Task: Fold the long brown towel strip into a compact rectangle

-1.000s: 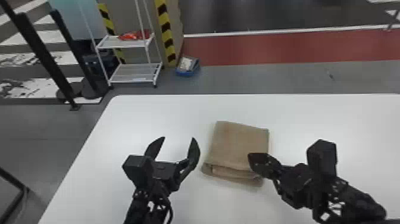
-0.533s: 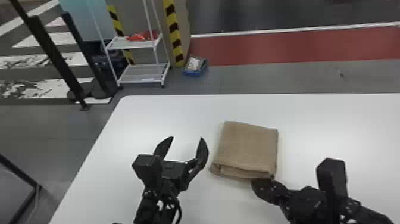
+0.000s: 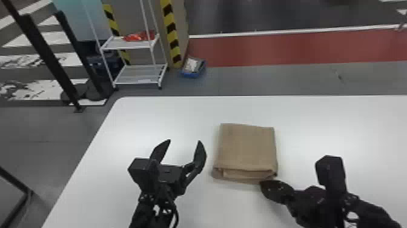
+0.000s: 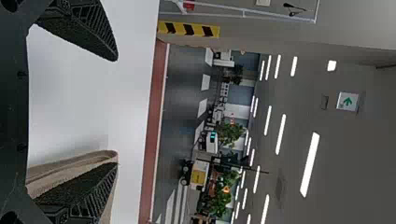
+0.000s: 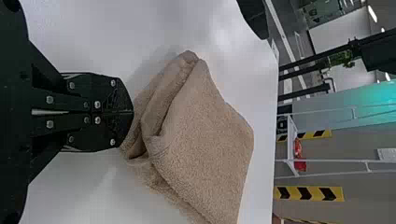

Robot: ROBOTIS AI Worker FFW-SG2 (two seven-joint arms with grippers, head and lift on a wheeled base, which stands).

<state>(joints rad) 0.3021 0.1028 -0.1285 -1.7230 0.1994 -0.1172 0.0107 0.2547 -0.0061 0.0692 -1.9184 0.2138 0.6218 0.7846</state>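
Brown towel (image 3: 246,148), turned slightly counterclockwise. Right gripper (image 3: 264,183): clenched, at towel's five o'clock. Left gripper (image 3: 184,141): released, nine o'clock.

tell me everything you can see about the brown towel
The brown towel is plain tan-brown, with a fuzzy, terry-like surface. It lies flat on the white table, folded into a compact, roughly square stack. Its top layer looks fairly smooth; along the side nearest the robot, the stacked layers show as rounded, slightly uneven folds. The shut fingertips of the right gripper are at its near right corner, though whether they touch it is hard to tell. The left gripper is off to its left, apart from it.
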